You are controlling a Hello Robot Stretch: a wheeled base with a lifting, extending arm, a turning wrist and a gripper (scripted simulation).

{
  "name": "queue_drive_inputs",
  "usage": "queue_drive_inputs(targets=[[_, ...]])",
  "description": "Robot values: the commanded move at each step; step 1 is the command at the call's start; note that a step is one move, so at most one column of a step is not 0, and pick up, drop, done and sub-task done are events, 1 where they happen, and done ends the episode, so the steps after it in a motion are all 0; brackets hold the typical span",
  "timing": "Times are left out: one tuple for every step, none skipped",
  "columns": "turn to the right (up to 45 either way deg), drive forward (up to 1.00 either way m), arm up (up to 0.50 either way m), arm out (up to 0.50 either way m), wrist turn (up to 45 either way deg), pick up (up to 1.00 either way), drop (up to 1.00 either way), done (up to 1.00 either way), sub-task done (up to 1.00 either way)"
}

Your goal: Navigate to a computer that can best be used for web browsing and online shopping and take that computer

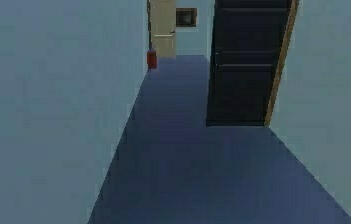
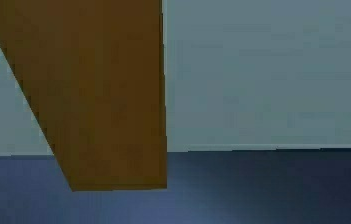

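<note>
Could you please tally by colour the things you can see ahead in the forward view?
Dark: 2 (tall door, small square on the far wall)
Cream: 1 (tall unit)
Red: 1 (small object on the floor)
Total: 4

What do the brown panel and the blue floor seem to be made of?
The brown panel looks like wood with a smooth matte finish: an even warm brown, no visible grain, so painted board is possible. The blue floor looks like carpet or matte vinyl: flat colour, only a faint sheen; I cannot tell which.
</note>
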Motion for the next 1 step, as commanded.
queue_drive_inputs(targets=[[0.0,1.00,0.00,0.00,0.0,0.00,0.00,0.00,0.00]])
